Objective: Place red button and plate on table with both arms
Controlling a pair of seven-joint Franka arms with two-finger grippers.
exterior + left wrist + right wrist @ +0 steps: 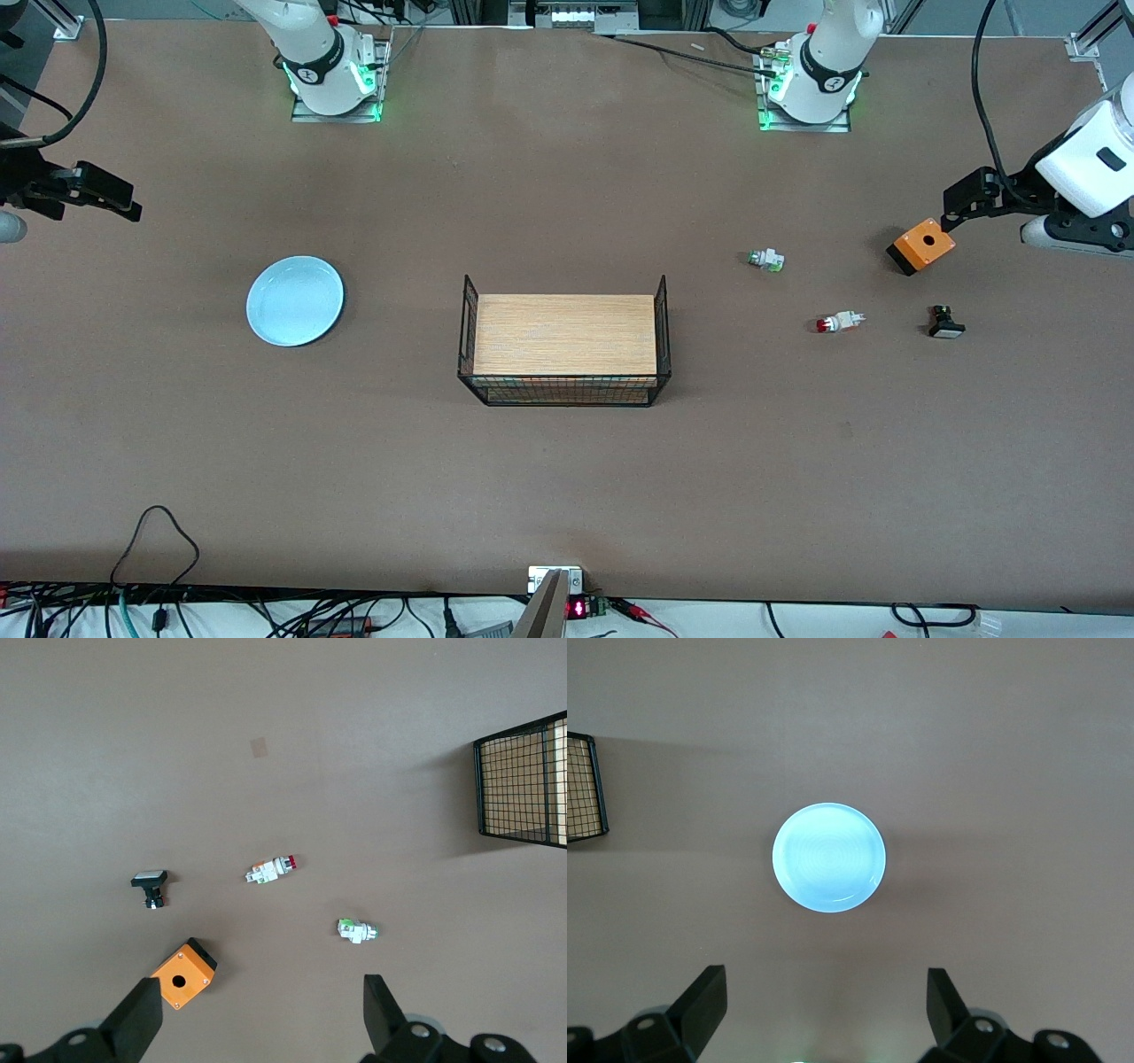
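Observation:
The red button (pixel 838 322) lies on its side on the brown table (pixel 567 496) toward the left arm's end; it also shows in the left wrist view (pixel 273 868). The light-blue plate (pixel 295 300) sits flat on the table toward the right arm's end and shows in the right wrist view (pixel 829 858). My left gripper (pixel 957 206) is open and empty, up over the table beside an orange box; its wrist view (pixel 263 988) shows the jaws wide apart. My right gripper (pixel 133 202) is open and empty, up over bare table at the right arm's end (pixel 826 979).
A wood-topped black wire basket stand (pixel 564 346) stands mid-table. Near the red button lie a green-tipped white part (pixel 766 260), a black part with a white cap (pixel 945 322) and an orange box (pixel 921 246) with a hole. Cables run along the table's near edge.

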